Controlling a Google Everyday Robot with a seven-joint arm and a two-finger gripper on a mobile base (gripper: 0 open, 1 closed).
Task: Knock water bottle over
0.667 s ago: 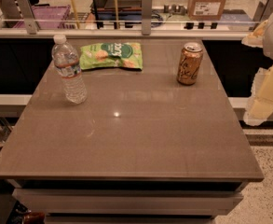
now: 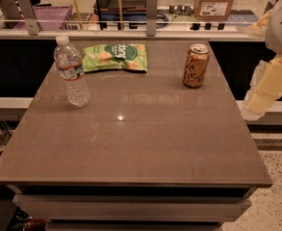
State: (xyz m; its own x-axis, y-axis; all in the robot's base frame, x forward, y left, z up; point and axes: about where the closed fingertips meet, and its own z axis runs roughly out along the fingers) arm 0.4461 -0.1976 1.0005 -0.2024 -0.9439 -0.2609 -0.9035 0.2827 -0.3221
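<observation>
The water bottle (image 2: 72, 72) is clear ribbed plastic with a white cap and a narrow label band. It stands upright at the back left of the brown table (image 2: 131, 148). My gripper (image 2: 263, 90) shows as pale cream parts at the right edge of the view, beyond the table's right side and hanging well above its height. It is far to the right of the bottle and touches nothing.
An orange-gold drink can (image 2: 196, 65) stands upright at the back right of the table. A green snack bag (image 2: 114, 57) lies flat at the back, between bottle and can. A glass-railed counter (image 2: 150, 32) with boxes runs behind the table.
</observation>
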